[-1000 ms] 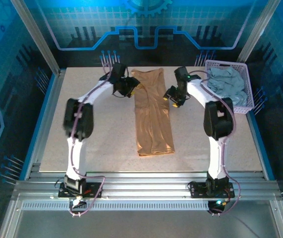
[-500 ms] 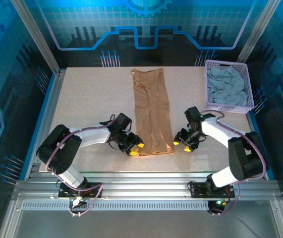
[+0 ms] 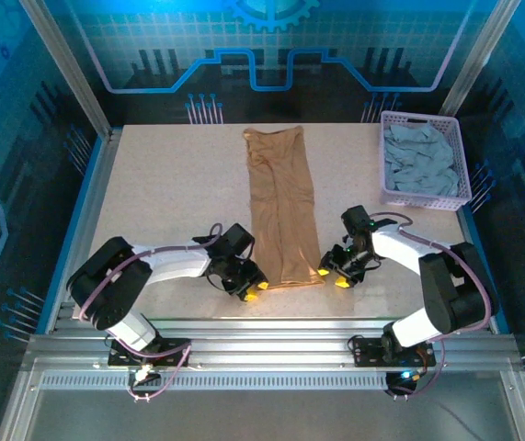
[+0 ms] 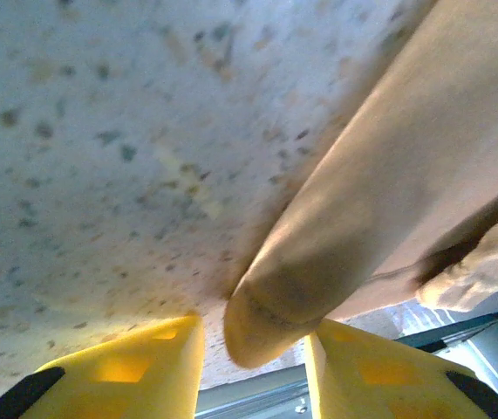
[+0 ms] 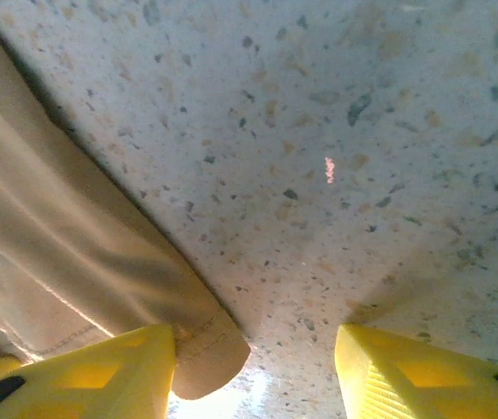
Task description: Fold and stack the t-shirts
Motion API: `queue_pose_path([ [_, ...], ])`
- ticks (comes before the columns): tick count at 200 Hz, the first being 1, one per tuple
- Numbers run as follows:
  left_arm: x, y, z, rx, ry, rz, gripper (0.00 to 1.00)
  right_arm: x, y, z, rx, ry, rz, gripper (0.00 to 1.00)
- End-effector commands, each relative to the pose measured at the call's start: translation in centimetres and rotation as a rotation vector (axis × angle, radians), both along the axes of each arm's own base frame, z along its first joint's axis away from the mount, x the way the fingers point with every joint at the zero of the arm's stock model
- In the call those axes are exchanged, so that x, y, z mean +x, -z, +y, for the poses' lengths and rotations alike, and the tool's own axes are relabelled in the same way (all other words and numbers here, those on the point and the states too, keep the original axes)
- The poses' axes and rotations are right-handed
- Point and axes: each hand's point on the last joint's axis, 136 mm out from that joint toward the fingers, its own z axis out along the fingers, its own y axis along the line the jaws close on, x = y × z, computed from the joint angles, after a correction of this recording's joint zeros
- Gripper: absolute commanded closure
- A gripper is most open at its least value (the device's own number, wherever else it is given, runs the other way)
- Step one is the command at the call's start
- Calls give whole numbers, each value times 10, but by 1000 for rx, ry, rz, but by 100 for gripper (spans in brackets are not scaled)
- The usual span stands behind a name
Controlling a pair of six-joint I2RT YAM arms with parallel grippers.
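Down the middle of the speckled pale tabletop (image 3: 170,202): a long, narrow, folded tan fabric t-shirt (image 3: 282,207), lying flat. At its near left corner, the left gripper (image 3: 256,290), yellow fingers (image 4: 135,367) parted and straddling the rounded fabric corner, not clamped on it. At the near right corner, the right gripper (image 3: 333,277), spread wide, one finger (image 5: 100,367) touching the hem, the other over bare table. In the lavender plastic lattice basket (image 3: 418,117) at the far right, a crumpled pale grey-blue t-shirt (image 3: 418,161).
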Motion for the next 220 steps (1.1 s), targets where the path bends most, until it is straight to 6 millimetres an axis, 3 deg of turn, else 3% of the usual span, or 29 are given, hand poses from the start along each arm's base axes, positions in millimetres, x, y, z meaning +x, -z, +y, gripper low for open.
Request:
queue_pose_path([
  [1,-17,11,15,80,27,49,63,3,-1,18,36,-27,3,49],
  [42,-8,17,10,78,27,31,74,-2,5,27,13,-38,25,55],
  [92,2,14,7,92,32,-1,100,-2,-17,26,-25,-36,-23,53],
  [162,1,-8,13,103,50,-35,100,-7,1,24,-50,-25,21,53],
  [176,2,-18,13,97,56,-49,82,-6,5,25,-53,-26,28,55],
  [220,-1,-30,22,90,35,-60,62,-3,14,27,-64,-22,51,69],
])
